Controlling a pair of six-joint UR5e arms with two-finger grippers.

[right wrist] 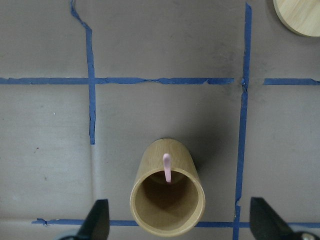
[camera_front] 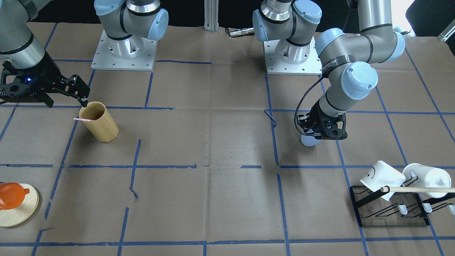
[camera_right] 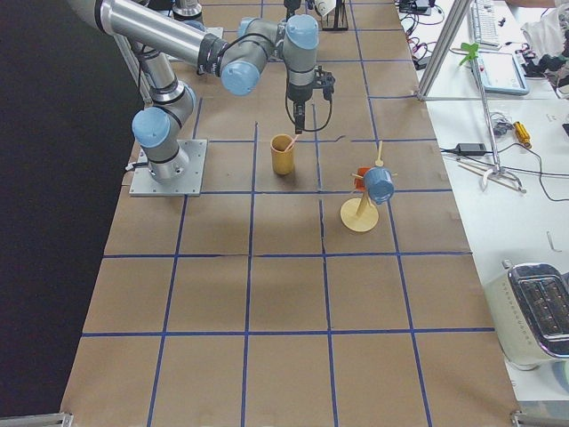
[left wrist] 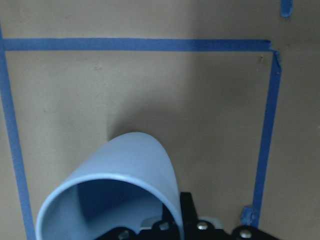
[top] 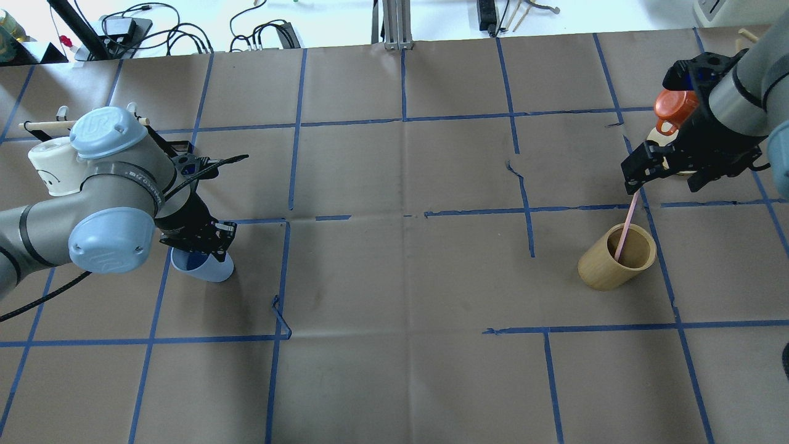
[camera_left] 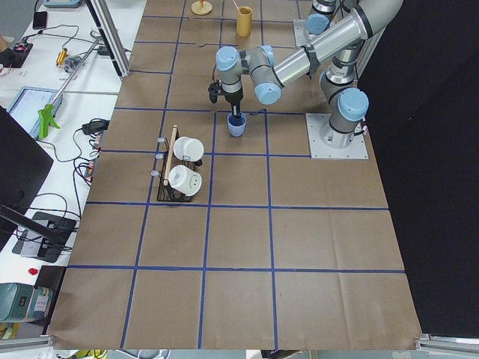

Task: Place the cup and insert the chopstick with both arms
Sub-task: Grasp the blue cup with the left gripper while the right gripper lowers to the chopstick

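1. The left claw (top: 200, 240) is clamped on the rim of the blue cup (top: 209, 269), one finger inside and one outside. The cup sits on the worktop (top: 394, 277) directly beneath it.
2. The right claw (right wrist: 181, 220) hangs above the bamboo holder (right wrist: 177, 152), fingers spread wide.
3. The pink chopstick (right wrist: 166, 167) leans inside that holder, touching neither finger.

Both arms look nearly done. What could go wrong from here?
The left hand pinches one wall of the light blue plastic cup; opening or lifting off could tip or drag it. The pink chopstick leans in the cylindrical bamboo holder, below the open right hand; a careless retreat might clip it.
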